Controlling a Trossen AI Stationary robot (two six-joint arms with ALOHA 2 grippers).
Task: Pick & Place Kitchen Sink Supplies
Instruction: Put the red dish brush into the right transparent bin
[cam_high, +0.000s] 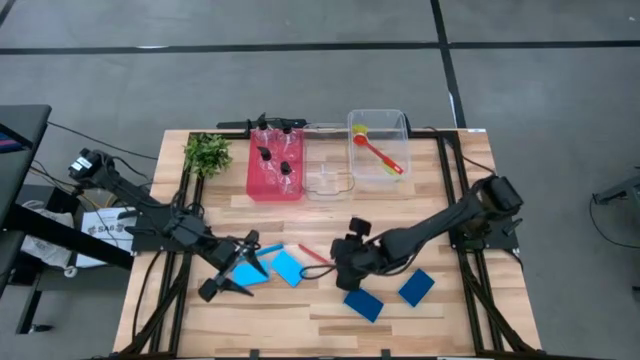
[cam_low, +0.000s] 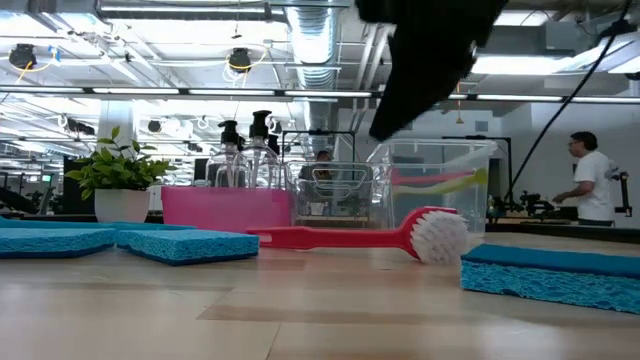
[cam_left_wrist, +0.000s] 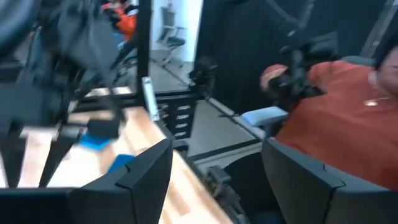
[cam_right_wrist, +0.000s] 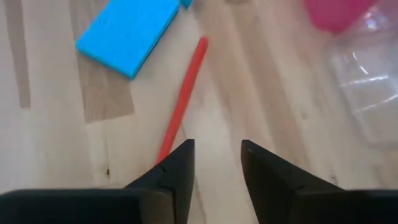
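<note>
A red brush (cam_high: 313, 254) lies flat on the table (cam_high: 280, 320), its handle running toward the light-blue sponges and its white bristle head, plain in the low view (cam_low: 440, 236), under the right arm. The right hand (cam_right_wrist: 214, 163) hovers just over the handle's end, fingers parted with a narrow gap and holding nothing; the handle (cam_right_wrist: 181, 102) runs out past one fingertip.

Two light-blue sponges (cam_high: 287, 267) lie side by side left of the brush, one of them (cam_high: 246, 273) beneath the left arm. Two dark-blue sponges lie nearer the table's front edge: one (cam_high: 363, 304) below the right hand, the other (cam_high: 416, 287) to its right.

At the back of the table stand three containers in a row. The pink bin (cam_high: 273, 165) holds several clear pump bottles (cam_high: 285, 168) with black tops, upright. Beside it is a small clear bin (cam_high: 327, 170); whether anything is in it cannot be told. To its right, a larger clear bin (cam_high: 378, 148) holds a second red brush (cam_high: 380, 155) lying slantwise and a yellow-green one (cam_high: 359, 130) near its back wall.

The left hand (cam_high: 240, 270) is over the left sponge, tilted; the wrist view shows its fingers (cam_left_wrist: 149, 168) spread wide, released, with nothing between them.

A leafy plant (cam_high: 207, 153) sits at the back left corner. Beyond the table a person in an orange shirt (cam_left_wrist: 348, 112) is close by.
</note>
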